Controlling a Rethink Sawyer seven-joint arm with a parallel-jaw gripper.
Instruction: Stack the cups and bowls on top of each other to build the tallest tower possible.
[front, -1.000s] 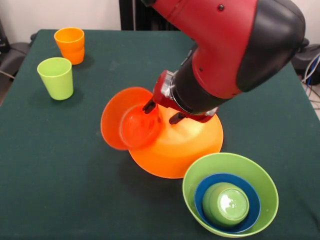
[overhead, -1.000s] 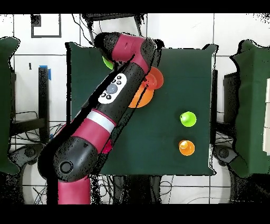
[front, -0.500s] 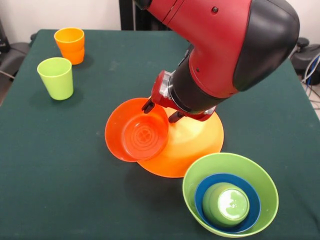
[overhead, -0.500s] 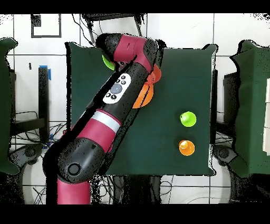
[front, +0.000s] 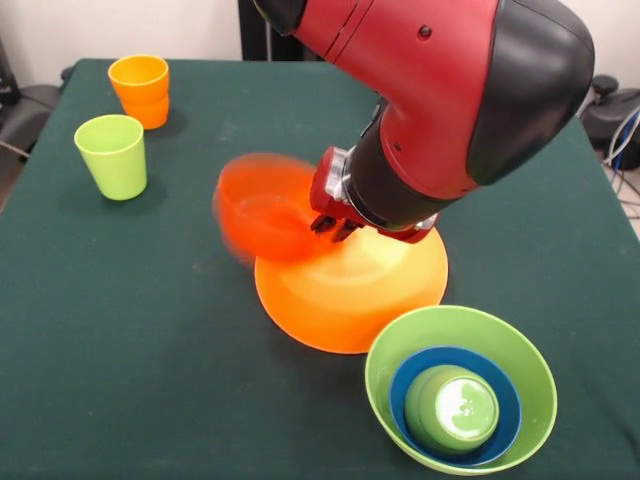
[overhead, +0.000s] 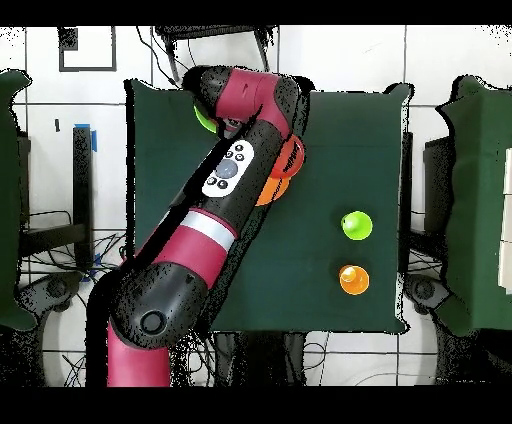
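Note:
A large orange bowl (front: 350, 290) lies upside down at mid-table. At its left edge a small red-orange bowl (front: 265, 205) shows blurred and raised, tilted, its right rim at my gripper (front: 330, 226). The fingers stand close together on that rim. A light green bowl (front: 385, 350) at the front right holds a blue bowl (front: 400, 385) with an upturned green cup (front: 452, 405) inside. A lime green cup (front: 112, 155) and an orange cup (front: 140, 90) stand upright at the far left. From overhead, my arm hides the gripper; the red-orange bowl (overhead: 293, 155) peeks out beside it.
The dark green cloth table (front: 120, 330) fills the front view. In the overhead view the lime green cup (overhead: 356, 225) and orange cup (overhead: 353, 279) stand apart at the right, and my arm (overhead: 225, 190) crosses the table diagonally.
The red-orange bowl was tipped on its side, and now is raised and blurred. My fingers, apart before, have come together at its rim.

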